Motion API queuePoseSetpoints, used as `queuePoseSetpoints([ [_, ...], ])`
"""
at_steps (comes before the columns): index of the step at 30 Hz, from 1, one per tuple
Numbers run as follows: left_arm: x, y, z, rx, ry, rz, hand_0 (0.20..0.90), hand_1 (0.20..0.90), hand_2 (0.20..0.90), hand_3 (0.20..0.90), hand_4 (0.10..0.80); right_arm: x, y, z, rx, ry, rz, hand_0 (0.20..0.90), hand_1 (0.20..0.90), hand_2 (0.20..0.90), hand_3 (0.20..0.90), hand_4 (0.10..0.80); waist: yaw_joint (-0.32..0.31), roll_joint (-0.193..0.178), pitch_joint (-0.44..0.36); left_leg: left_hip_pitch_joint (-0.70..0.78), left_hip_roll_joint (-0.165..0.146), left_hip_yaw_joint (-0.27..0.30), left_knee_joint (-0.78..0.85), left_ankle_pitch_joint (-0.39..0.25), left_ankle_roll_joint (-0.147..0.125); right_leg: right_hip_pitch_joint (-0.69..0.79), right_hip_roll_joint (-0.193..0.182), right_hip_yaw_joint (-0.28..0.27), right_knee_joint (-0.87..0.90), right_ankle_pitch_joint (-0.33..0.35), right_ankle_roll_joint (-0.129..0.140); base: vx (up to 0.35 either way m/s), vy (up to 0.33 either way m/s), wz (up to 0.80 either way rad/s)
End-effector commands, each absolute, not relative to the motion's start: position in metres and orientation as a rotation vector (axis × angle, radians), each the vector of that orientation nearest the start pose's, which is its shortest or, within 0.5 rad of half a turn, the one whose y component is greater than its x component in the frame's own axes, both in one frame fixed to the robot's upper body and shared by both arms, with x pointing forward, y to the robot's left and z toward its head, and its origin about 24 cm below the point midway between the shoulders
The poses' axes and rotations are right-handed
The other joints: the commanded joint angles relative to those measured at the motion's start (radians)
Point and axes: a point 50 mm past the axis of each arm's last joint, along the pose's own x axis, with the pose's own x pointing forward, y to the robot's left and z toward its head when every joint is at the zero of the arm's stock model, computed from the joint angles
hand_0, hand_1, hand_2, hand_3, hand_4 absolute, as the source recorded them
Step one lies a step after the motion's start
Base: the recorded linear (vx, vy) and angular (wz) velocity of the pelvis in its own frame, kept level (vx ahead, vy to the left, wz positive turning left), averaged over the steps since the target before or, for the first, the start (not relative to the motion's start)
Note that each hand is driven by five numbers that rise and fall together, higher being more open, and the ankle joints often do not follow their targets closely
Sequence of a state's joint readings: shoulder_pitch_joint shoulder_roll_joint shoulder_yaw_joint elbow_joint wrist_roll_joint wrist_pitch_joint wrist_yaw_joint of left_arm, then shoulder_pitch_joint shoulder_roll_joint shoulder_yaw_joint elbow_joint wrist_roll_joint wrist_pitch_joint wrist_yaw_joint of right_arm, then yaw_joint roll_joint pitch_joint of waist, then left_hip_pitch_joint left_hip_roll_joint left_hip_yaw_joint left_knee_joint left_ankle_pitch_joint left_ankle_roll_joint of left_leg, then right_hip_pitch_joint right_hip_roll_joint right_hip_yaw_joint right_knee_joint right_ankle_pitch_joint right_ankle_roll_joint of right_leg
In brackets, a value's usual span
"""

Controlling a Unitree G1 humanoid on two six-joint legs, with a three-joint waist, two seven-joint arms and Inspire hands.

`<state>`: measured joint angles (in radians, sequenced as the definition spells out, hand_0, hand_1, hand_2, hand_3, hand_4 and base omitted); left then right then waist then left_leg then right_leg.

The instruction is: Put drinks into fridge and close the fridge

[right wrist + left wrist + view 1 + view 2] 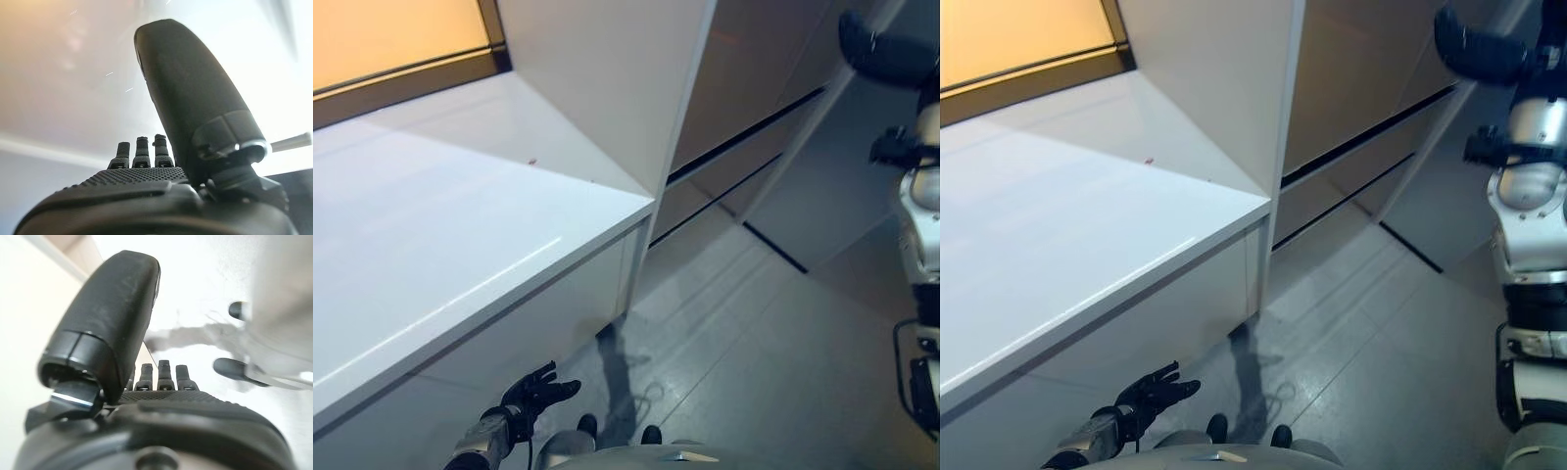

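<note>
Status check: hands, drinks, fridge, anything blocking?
Left hand open, low beside the white counter, empty. Right hand open, empty. No drinks in view. Fridge not identifiable. My own raised arm is on the right.

Glossy smooth white counter (pixel 460 245); floor (pixel 754 352) seemingly glossy grey tile.

We see a white counter (pixel 460 245) running along under an orange-lit window (pixel 391 39), with a tall white panel (pixel 607 78) at its far end. Beside it stand brownish cabinet fronts (pixel 744 88) (dark gaps between them) above a grey floor (pixel 754 362).
</note>
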<state>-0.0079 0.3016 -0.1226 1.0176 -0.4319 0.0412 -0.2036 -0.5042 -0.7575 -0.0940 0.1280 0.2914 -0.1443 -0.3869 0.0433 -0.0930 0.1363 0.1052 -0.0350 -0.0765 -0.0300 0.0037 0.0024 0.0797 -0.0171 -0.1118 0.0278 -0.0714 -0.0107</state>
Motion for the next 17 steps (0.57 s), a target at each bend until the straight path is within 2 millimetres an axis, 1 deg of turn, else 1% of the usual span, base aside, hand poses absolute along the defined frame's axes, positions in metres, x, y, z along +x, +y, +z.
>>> queuePoseSetpoints([
  [1, 0.115, 0.237, -0.148, -0.157, 1.077, 0.071, 0.900, 0.900, 0.900, 0.900, 0.800, 0.295, -0.319, 0.178, -0.109, -0.431, -0.511, 0.900, 0.900, 0.900, 0.900, 0.800, -0.022, 0.044, -0.070, -0.019, -0.031, 0.091, -0.010, -0.049, 0.040, -0.024, -0.023, 0.050, -0.035, 0.081, 0.060, -0.046, -0.015, -0.23],
  [2, 0.113, 0.235, -0.149, -0.166, 1.079, 0.075, 0.900, 0.900, 0.900, 0.900, 0.800, 0.292, -0.326, 0.154, -0.049, -0.351, -0.529, 0.900, 0.900, 0.900, 0.900, 0.800, -0.026, 0.045, -0.072, -0.017, -0.030, 0.099, -0.012, -0.050, 0.039, -0.022, -0.021, 0.051, -0.042, 0.084, 0.059, -0.041, -0.014, -0.22],
  [4, 0.111, 0.232, -0.151, -0.182, 1.079, 0.084, 0.900, 0.900, 0.900, 0.900, 0.800, 0.285, -0.333, 0.121, 0.011, -0.236, -0.538, 0.900, 0.900, 0.900, 0.900, 0.800, -0.030, 0.047, -0.073, -0.012, -0.028, 0.110, -0.012, -0.052, 0.039, -0.017, -0.021, 0.051, -0.051, 0.088, 0.060, -0.012, -0.015, -0.10],
  [5, 0.108, 0.230, -0.152, -0.197, 1.079, 0.099, 0.900, 0.900, 0.900, 0.900, 0.800, 0.276, -0.334, 0.088, 0.068, -0.117, -0.546, 0.900, 0.900, 0.900, 0.900, 0.800, -0.032, 0.048, -0.074, -0.009, -0.027, 0.117, -0.010, -0.056, 0.039, -0.014, -0.020, 0.052, -0.056, 0.090, 0.060, -0.013, -0.024, -0.09],
  [6, 0.108, 0.230, -0.152, -0.200, 1.080, 0.104, 0.900, 0.900, 0.900, 0.900, 0.800, 0.272, -0.332, 0.075, 0.078, -0.067, -0.542, 0.900, 0.900, 0.900, 0.900, 0.800, -0.034, 0.048, -0.074, -0.008, -0.027, 0.121, -0.008, -0.057, 0.040, -0.014, -0.020, 0.052, -0.056, 0.090, 0.060, -0.024, -0.028, -0.12],
  [8, 0.104, 0.231, -0.153, -0.197, 1.085, 0.122, 0.900, 0.900, 0.900, 0.900, 0.800, 0.258, -0.324, 0.030, 0.186, 0.116, -0.525, 0.900, 0.900, 0.900, 0.900, 0.800, -0.039, 0.049, -0.072, -0.006, -0.025, 0.131, -0.004, -0.059, 0.040, -0.012, -0.018, 0.048, -0.054, 0.091, 0.058, -0.024, -0.016, -0.16],
  [9, 0.104, 0.231, -0.153, -0.196, 1.085, 0.127, 0.900, 0.900, 0.900, 0.900, 0.800, 0.255, -0.320, 0.020, 0.202, 0.148, -0.522, 0.900, 0.900, 0.900, 0.900, 0.800, -0.039, 0.049, -0.072, -0.005, -0.025, 0.131, -0.005, -0.059, 0.040, -0.012, -0.017, 0.049, -0.054, 0.091, 0.058, -0.019, -0.016, -0.09],
  [10, 0.102, 0.234, -0.153, -0.196, 1.085, 0.145, 0.900, 0.900, 0.900, 0.900, 0.800, 0.244, -0.312, -0.006, 0.233, 0.255, -0.518, 0.900, 0.900, 0.900, 0.900, 0.800, -0.041, 0.049, -0.073, -0.001, -0.024, 0.133, -0.009, -0.057, 0.038, -0.010, -0.014, 0.045, -0.056, 0.091, 0.057, 0.000, 0.000, 0.00],
  [12, 0.098, 0.238, -0.154, -0.189, 1.091, 0.171, 0.900, 0.900, 0.900, 0.900, 0.800, 0.224, -0.305, -0.043, 0.312, 0.424, -0.555, 0.900, 0.900, 0.900, 0.900, 0.800, -0.040, 0.049, -0.076, 0.005, -0.024, 0.131, -0.018, -0.054, 0.038, -0.005, -0.012, 0.042, -0.058, 0.089, 0.057, 0.000, 0.000, 0.00],
  [13, 0.096, 0.240, -0.154, -0.185, 1.093, 0.180, 0.900, 0.900, 0.900, 0.900, 0.800, 0.210, -0.299, -0.064, 0.319, 0.516, -0.556, 0.900, 0.900, 0.900, 0.900, 0.800, -0.040, 0.050, -0.077, 0.007, -0.023, 0.130, -0.019, -0.055, 0.038, -0.002, -0.011, 0.042, -0.058, 0.086, 0.057, 0.000, 0.000, 0.00],
  [14, 0.092, 0.242, -0.155, -0.173, 1.097, 0.193, 0.900, 0.900, 0.900, 0.900, 0.800, 0.184, -0.290, -0.093, 0.288, 0.656, -0.552, 0.900, 0.900, 0.900, 0.900, 0.800, -0.036, 0.051, -0.079, 0.009, -0.023, 0.129, -0.020, -0.052, 0.040, 0.001, -0.009, 0.039, -0.057, 0.084, 0.055, 0.014, -0.012, 0.04],
  [15, 0.091, 0.243, -0.155, -0.171, 1.098, 0.199, 0.900, 0.900, 0.900, 0.900, 0.800, 0.171, -0.285, -0.106, 0.267, 0.722, -0.549, 0.900, 0.900, 0.900, 0.900, 0.800, -0.034, 0.052, -0.079, 0.010, -0.023, 0.127, -0.020, -0.051, 0.040, 0.001, -0.008, 0.038, -0.056, 0.084, 0.055, 0.011, -0.011, 0.05],
  [16, 0.091, 0.244, -0.155, -0.171, 1.098, 0.204, 0.900, 0.900, 0.900, 0.900, 0.800, 0.166, -0.282, -0.111, 0.249, 0.760, -0.541, 0.900, 0.900, 0.900, 0.900, 0.800, -0.034, 0.052, -0.079, 0.010, -0.023, 0.126, -0.020, -0.051, 0.040, 0.001, -0.008, 0.038, -0.055, 0.083, 0.055, 0.000, 0.000, 0.00],
  [17, 0.090, 0.245, -0.155, -0.168, 1.100, 0.210, 0.900, 0.900, 0.900, 0.900, 0.800, 0.150, -0.276, -0.123, 0.224, 0.851, -0.514, 0.900, 0.900, 0.900, 0.900, 0.800, -0.032, 0.054, -0.079, 0.011, -0.023, 0.125, -0.021, -0.050, 0.041, 0.002, -0.007, 0.035, -0.054, 0.082, 0.054, 0.000, 0.000, 0.00],
])
